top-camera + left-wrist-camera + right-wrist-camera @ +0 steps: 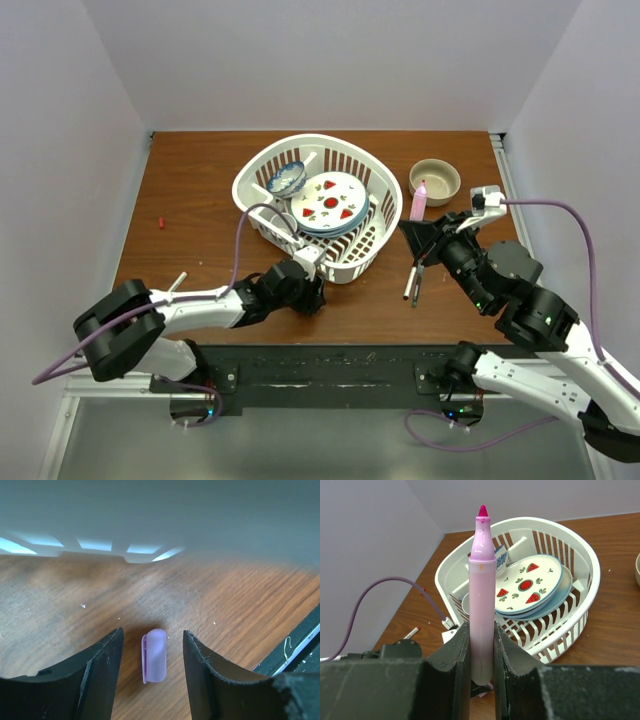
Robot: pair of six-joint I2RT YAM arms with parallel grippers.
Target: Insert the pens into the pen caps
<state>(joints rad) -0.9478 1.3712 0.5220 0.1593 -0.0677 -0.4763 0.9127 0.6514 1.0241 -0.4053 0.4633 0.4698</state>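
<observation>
Your right gripper (481,652) pinches the lilac-pink pen (481,590) by its lower barrel and holds it upright, with the bare magenta tip pointing up, beside the white basket (330,140). Your left gripper (152,635) is low over the wooden table (240,610), just in front of the basket wall, and its jaws stand spread. Between them the lilac cap (156,657) lies on the wood and touches neither finger. Two more pens (412,280) lie together on the table near the right gripper, and you see a red cap (161,222) far at the left.
</observation>
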